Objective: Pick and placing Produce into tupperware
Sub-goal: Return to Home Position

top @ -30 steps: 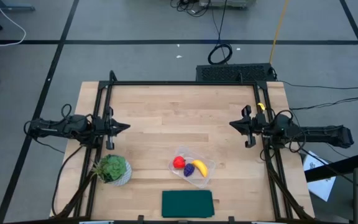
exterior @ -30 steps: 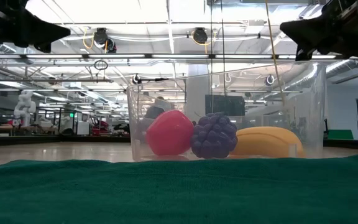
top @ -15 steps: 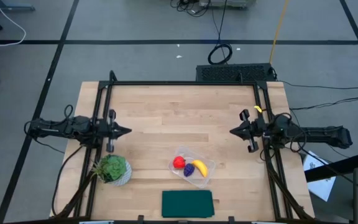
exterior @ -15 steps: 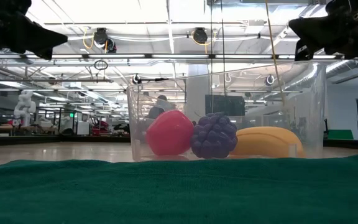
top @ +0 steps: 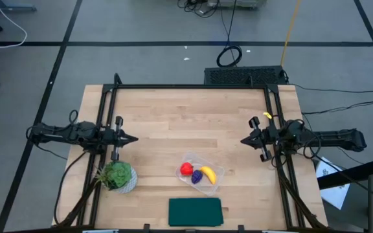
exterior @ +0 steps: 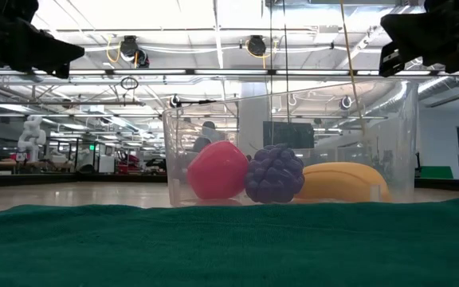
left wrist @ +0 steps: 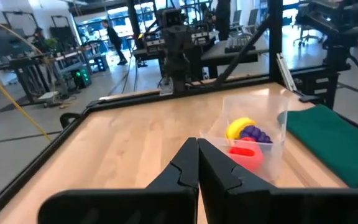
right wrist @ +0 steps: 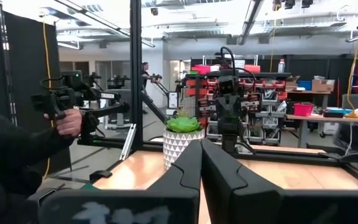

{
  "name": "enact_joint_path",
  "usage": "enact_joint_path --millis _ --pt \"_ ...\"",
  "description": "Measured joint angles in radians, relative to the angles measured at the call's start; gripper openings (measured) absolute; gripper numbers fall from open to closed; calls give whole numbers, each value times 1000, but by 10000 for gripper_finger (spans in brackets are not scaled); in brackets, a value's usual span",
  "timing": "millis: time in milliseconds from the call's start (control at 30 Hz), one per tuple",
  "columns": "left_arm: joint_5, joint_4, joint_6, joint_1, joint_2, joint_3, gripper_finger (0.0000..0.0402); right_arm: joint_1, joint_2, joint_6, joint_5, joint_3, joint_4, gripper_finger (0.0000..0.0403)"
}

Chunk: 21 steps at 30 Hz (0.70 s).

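- High cam is way up, looking straight down on the whole table (top: 173, 110).
- Low cam sits at table height, right up close to the tupperware (exterior: 373, 119).
- Wrist cams face each other across the table; the left one catches the tupperware too.

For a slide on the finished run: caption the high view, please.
Red fruit, grapes and banana sit in the clear tupperware; left gripper and right gripper, both shut, hover at opposite table edges.
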Motion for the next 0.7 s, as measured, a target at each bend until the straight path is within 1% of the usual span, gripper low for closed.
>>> enact_joint_path --millis 133,267,367,467,700 --pt "-29 14 5 0 0 -1 0 -1 0 11 30 0 0 0" --pt "-76 10 7 0 0 -1 0 -1 0 24 96 0 -5 0" --pt "-100 10 7 0 -1 -1 0 -1 0 14 127 0 -9 0" --pt "-106 4 14 0 -1 -1 0 -2 0 5 186 0 -22 0" --pt "-125 -9 16 0 -1 -1 0 -5 0 -24 262 0 -50 0"
